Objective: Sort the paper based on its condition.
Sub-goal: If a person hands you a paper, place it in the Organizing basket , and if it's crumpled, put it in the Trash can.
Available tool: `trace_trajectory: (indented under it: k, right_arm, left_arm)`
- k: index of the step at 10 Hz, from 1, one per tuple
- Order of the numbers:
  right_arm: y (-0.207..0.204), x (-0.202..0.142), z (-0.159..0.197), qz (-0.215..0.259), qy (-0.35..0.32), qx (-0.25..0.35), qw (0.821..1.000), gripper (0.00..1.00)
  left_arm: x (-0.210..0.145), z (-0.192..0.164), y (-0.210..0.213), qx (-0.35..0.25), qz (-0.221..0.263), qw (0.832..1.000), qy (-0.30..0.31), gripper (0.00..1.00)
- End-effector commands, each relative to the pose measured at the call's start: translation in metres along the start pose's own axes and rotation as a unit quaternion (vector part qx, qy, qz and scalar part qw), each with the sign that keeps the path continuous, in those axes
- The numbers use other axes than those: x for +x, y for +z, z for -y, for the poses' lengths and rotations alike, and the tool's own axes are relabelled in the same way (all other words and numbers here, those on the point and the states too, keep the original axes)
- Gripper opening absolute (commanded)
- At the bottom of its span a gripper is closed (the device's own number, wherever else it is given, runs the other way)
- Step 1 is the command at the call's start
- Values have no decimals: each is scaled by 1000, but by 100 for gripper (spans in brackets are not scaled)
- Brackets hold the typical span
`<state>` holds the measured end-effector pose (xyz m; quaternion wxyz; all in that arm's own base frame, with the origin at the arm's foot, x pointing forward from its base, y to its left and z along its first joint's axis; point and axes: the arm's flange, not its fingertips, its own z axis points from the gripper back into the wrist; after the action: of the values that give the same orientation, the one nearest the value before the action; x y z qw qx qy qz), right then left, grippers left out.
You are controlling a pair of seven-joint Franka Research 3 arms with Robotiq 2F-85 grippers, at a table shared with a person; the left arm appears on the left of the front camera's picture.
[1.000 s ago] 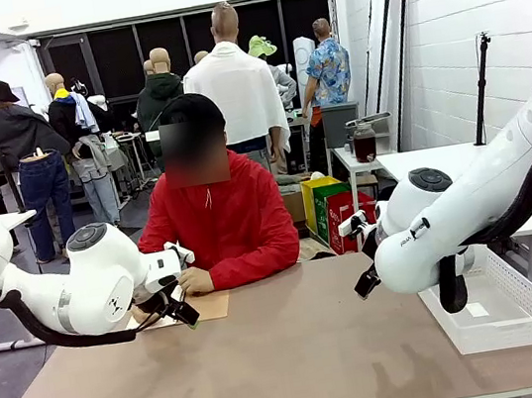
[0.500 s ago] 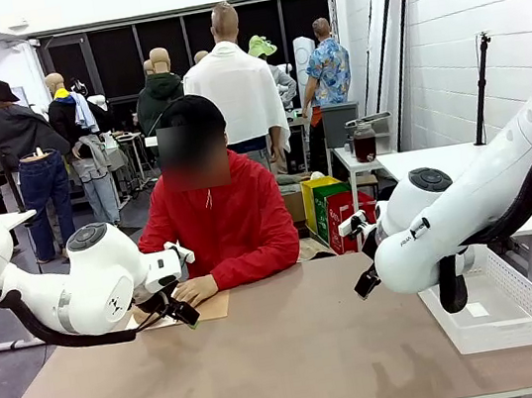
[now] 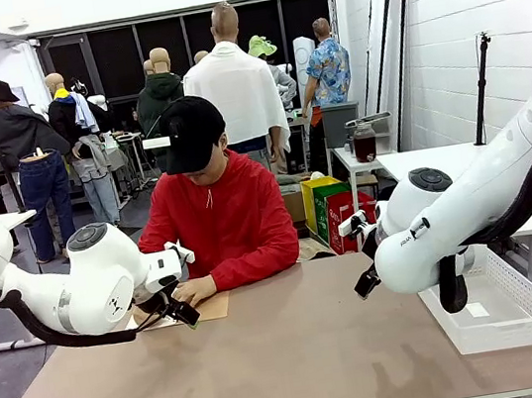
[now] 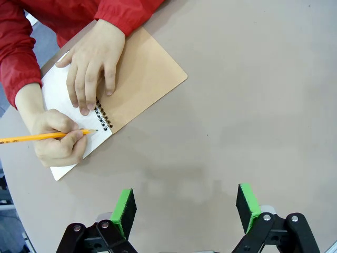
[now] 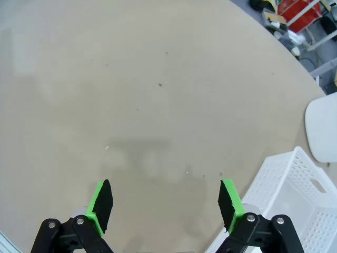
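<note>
**Obscured items.** In the front view the left arm's white wrist covers the left part of the spiral-bound notebook with the brown card cover [image 3: 212, 307], leaving much of the cover showing. In the left wrist view, the plain white paper sheet [image 4: 52, 87] lies beside the brown cover at the wire spiral. It is at the far edge of the grey-brown table top [image 4: 253, 105], on the robot's left, in front of the person in the red sweatshirt [image 3: 220, 226]. One flat hand [image 4: 92, 60] presses across sheet and cover. The other hand [image 4: 58, 145] holds a yellow pencil [image 4: 31, 138] with its tip on the sheet near the spiral. The hands hide much of the sheet, but it is bound in the notebook. The pencil's blunt end is cut off by the frame edge.

**Grippers.** The left gripper [image 4: 186, 211] hangs above bare table near the notebook, pads spread wide with nothing between them. The right gripper [image 5: 165, 205] is likewise spread and empty over bare table, just beside the white plastic mesh basket [image 5: 279, 179]. One corner of the basket appears and the rest is cut off. A small pale patch on the basket floor in the front view is too small to identify.

**Markings.** Any pencil marks on the sheet cannot be made out. Dark lettering on the right arm's forearm in the front view is too small to read.
</note>
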<state>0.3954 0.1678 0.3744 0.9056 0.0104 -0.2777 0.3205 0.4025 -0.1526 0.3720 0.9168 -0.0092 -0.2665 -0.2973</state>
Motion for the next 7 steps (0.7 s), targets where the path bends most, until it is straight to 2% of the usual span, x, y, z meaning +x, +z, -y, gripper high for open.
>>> trace_trajectory:
  k: [1,3,7]
  right_arm:
    - [18,3,6,5,-8,17,1000,100]
    - [42,10,8,7,-5,25,1000,100]
    - [108,25,15,46,7,29,998,100]
  left_arm:
    - [5,-1,17,5,-1,1000,9,100]
    - [10,0,44,7,-5,1000,14,100]
    - [22,12,103,9,2,1000,12,100]
